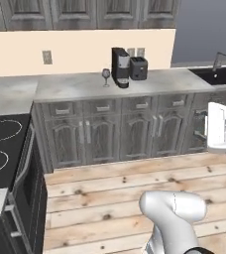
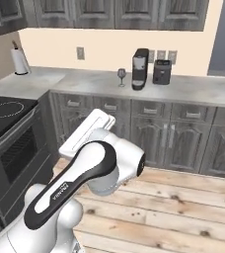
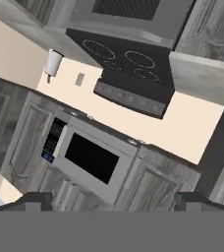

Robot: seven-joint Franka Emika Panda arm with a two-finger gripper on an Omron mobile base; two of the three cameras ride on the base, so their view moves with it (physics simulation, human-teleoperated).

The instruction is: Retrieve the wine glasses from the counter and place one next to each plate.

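Wine glass [image 1: 105,76]: one stemmed glass stands upright on the counter [image 1: 75,85], just to the left of the black coffee machine [image 1: 120,67] as both base views show it; the right base view has it too [image 2: 121,76]. I can make out only this one glass; no plates are to be seen from here.

Neighbours: a dark toaster [image 1: 139,68] sits just beyond the coffee machine; a paper towel roll [image 2: 19,61] stands well apart at the far left of the counter; the sink [image 1: 219,75] lies off at the right end.

Nearer ground: a black cooktop [image 1: 1,144] and oven front run down the left, with bare plank floor between the base and the cabinets.

Gripper [image 3: 112,199]: fingers spread wide, nothing between them — the hand view is rolled over and looks toward the stove wall, not at the glass.

Stage: I judge this the opening approach; the glass is untouched and well apart from the hand.

Doing it well: bring the base close to the cabinets in front of the glass, then turn the hand to face it. Come in from the open left side, away from the coffee machine, and close on the bowl or upper stem — a thin-stemmed glass tips easily if nudged first.
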